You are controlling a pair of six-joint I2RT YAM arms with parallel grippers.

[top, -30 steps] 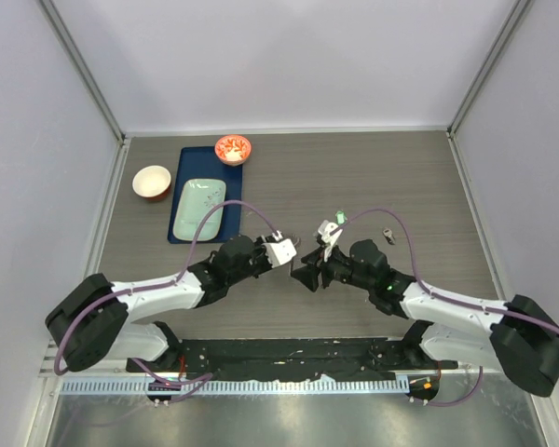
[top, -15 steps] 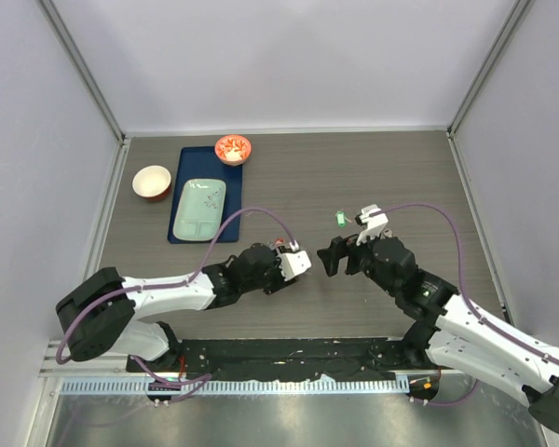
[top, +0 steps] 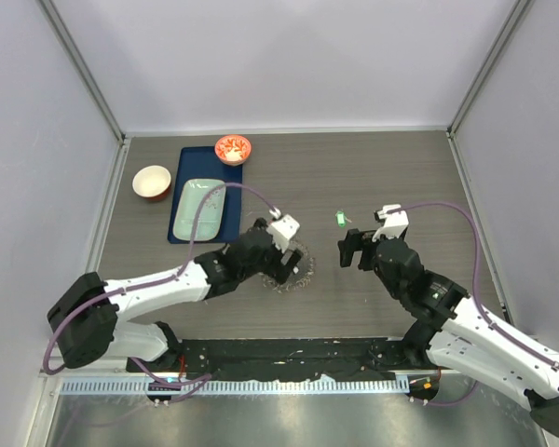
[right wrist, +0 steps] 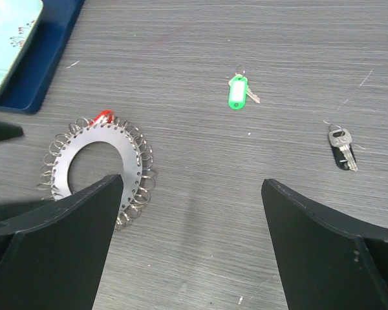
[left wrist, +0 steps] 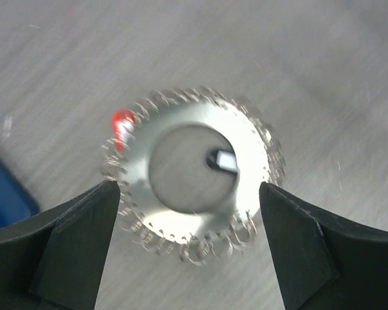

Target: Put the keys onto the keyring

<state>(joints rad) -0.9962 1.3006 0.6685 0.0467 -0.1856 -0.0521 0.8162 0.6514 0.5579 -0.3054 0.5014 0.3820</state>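
Keyring flat mid-table, green key well apart.

grey wood-grain table; pale lilac walls on three sides; metal corner posts; soft even light

The keyring is gleaming like shiny silver metal, flat and smooth (with thin wire loops round its rim). The green key is showing a glossy plastic head and a little metal blade. The table is looking dull, grey and wood-grained.
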